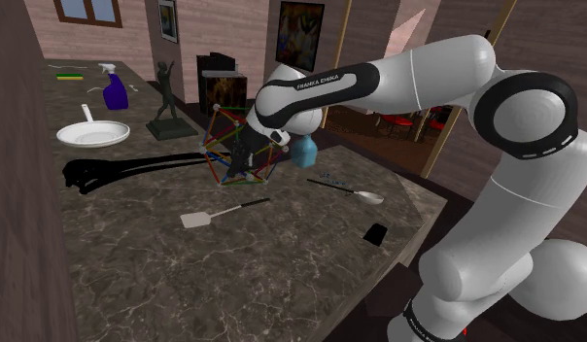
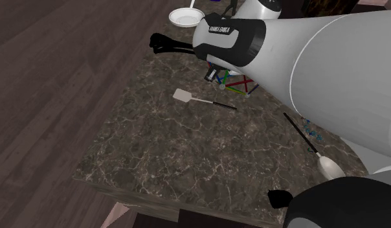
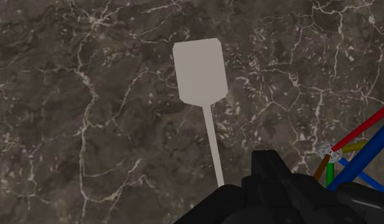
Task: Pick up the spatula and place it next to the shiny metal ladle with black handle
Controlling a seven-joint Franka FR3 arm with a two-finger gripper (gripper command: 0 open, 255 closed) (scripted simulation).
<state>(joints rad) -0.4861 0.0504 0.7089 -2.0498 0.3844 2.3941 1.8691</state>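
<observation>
The spatula (image 1: 219,212) lies flat on the dark marble counter (image 1: 136,262), with a pale square blade and a thin handle that turns black at its far end. It also appears in the second exterior view as the spatula (image 2: 199,100), and its blade is away from the hand, toward the top of the wrist view (image 3: 199,69). The ladle (image 1: 350,190) with its thin black handle and shiny bowl (image 2: 331,168) rests toward the shoulder view's right. My black gripper (image 1: 240,160) hangs above the counter beyond the spatula's handle end, against a coloured rod frame, holding nothing I can see.
A coloured rod frame (image 1: 233,146) stands just behind the gripper, with a blue object (image 1: 303,149) beside it. Farther back are a white frying pan, a purple spray bottle (image 1: 115,89) and a dark statuette (image 1: 167,97). A small black item (image 1: 376,233) sits near the counter's edge.
</observation>
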